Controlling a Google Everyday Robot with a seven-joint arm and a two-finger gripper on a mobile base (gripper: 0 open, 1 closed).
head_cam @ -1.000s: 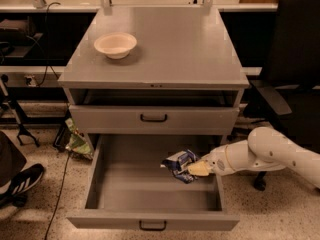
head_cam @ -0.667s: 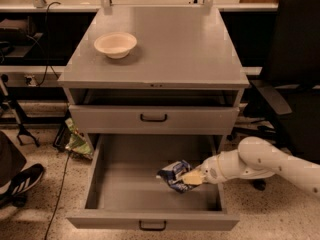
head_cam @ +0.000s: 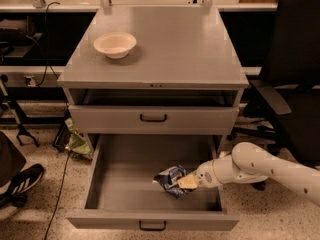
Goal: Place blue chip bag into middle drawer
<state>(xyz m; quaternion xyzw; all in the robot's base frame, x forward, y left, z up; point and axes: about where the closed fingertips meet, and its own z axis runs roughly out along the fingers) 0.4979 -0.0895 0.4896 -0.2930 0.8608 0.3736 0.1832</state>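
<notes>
The blue chip bag (head_cam: 169, 179), crumpled dark blue and white, is low inside the open middle drawer (head_cam: 105, 184), right of its centre near the front. My gripper (head_cam: 188, 182) reaches in over the drawer's right wall on the white arm (head_cam: 260, 166) and is opening at the bag's right edge. I cannot tell whether the bag rests on the drawer floor. The drawer is pulled far out, and its black loop handle (head_cam: 152, 226) shows at the bottom edge.
A closed grey drawer front with a like handle (head_cam: 153, 117) sits above the open one. A cream bowl (head_cam: 115, 44) stands on the cabinet top. A green bag (head_cam: 77, 140) lies on the floor at left. A black chair (head_cam: 295, 79) stands right, and a shoe (head_cam: 20, 182) is at left.
My gripper has moved left and down with the blue chip bag, from near the drawer's right wall toward the front middle of the drawer.
</notes>
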